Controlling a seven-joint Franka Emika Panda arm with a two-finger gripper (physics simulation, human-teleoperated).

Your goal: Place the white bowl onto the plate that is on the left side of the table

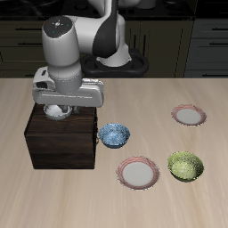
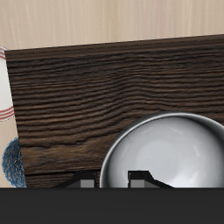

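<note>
The white bowl [image 1: 57, 110] sat on top of the dark wooden box [image 1: 61, 141], directly beneath the gripper [image 1: 62, 103]; in the wrist view the white bowl [image 2: 168, 150] lay just ahead of the fingertips [image 2: 87, 182], its rim nearly touching them; the bowl being round, no long axis mattered. The fingers appeared to stand apart over the near rim, holding nothing, though whether they touched it could not be told. The target plate [image 1: 189, 114] lay near the front edge, just in front and to the right of the blue-patterned bowl [image 1: 114, 134]; the green bowl [image 1: 185, 165] sat near the front edge too, the second plate farther back on the right.
</note>
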